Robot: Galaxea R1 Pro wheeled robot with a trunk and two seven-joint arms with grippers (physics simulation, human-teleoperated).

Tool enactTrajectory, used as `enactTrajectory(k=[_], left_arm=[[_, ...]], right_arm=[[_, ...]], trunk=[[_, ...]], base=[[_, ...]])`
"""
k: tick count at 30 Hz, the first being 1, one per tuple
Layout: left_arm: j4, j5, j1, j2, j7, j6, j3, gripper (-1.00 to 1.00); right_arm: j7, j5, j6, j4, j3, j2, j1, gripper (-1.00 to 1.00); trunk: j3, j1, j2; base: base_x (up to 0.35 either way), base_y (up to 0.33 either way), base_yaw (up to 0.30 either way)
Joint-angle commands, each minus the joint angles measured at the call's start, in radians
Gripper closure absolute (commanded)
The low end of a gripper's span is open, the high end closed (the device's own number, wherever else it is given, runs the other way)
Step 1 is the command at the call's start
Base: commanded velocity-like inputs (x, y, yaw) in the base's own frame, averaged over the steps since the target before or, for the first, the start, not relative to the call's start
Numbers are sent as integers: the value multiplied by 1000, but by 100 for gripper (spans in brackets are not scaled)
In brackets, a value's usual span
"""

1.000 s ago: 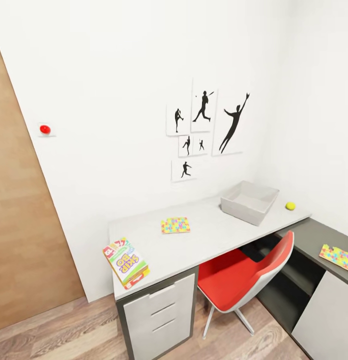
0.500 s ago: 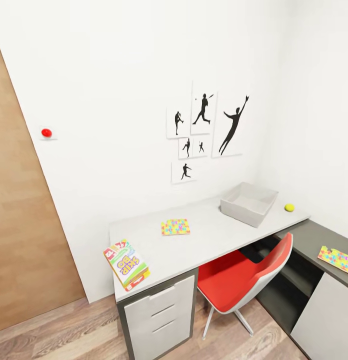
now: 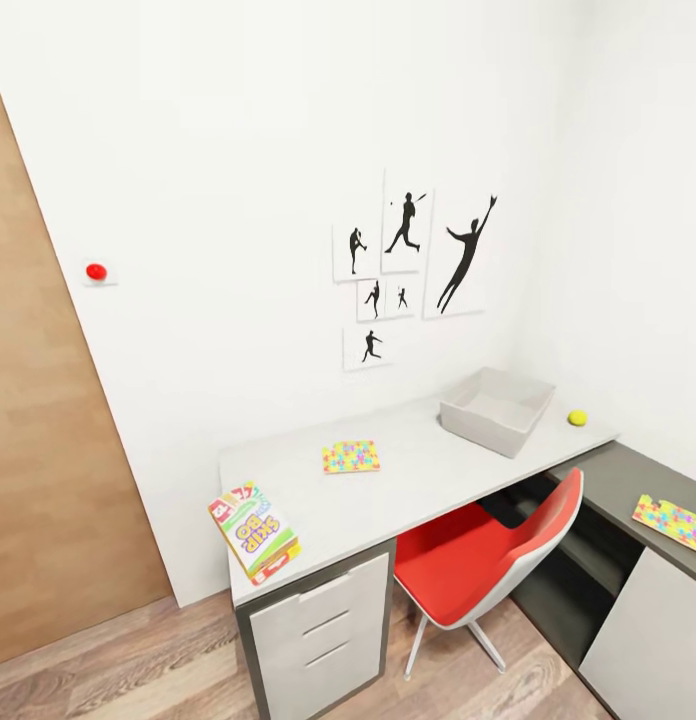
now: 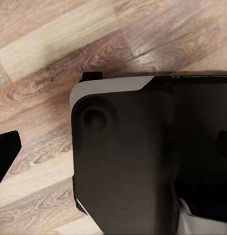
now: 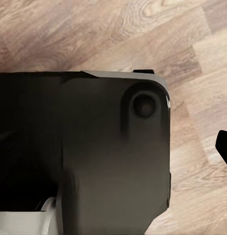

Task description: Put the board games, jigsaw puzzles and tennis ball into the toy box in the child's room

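Head view: bench (image 3: 408,490) ahead, robot standing off from it, arms hanging low out of the picture. Skip-Bo box (image 3: 253,532) lies flat at the bench's near left corner, overhanging the edge a little, long axis running roughly away from the robot, slightly skewed. One jigsaw puzzle (image 3: 351,457) mid-bench, flat. Toy box (image 3: 496,408) at the far right end against the wall, open top, looks empty. Tennis ball (image 3: 578,417) just beside the toy box on its right, apart from it. Second jigsaw (image 3: 672,523) sits on the lower dark cabinet (image 3: 628,480) to the right, not on the bench top. Red chair (image 3: 493,560) is tucked under the bench between drawers (image 3: 323,625) and cabinet.

Wrist views: both look down at the wood floor (image 4: 50,54) over the robot's dark base (image 4: 133,161). A dark tip at the frame edge in each is all that shows of either tool, so I cannot tell how wide they are. Nothing seen held.

Key relation: Skip-Bo is left of centre and nearest, so left arm is the likelier pick; the toy box is far right, so a carry across the bench. My read: approach phase, nothing boxed yet. Chair may block a close stance at the middle.
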Motion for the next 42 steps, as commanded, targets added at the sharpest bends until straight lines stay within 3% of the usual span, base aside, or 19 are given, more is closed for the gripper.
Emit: enactTrajectory(k=[1,10,21,34,42], left_arm=[[-4,-1,0,1,0,9,-1,-100],[-4,-1,0,14,-1,12,-1,-100],[0,-1,0,17,1,7,-2,-100],[0,-1,0,17,0,4,-3,-100],[0,-2,0,17,-1,4,-3,-100]], right_arm=[[3,-2,-3,0,-1,-4,0,-100],[5,-9,-5,1,-2,-10,0,-100],[6,-12,-8,1,-1,-32,0,-100],[6,-13,-10,2,-2,-38,0,-100],[7,-67,-11,2,-3,-41,0,-100]], trunk=[[2,-4,6],[30,-38,69],[65,-80,146],[105,-130,237],[130,-161,293]], base=[[0,0,0],[0,0,-126],[0,0,-264],[0,0,-281],[0,0,-282]])
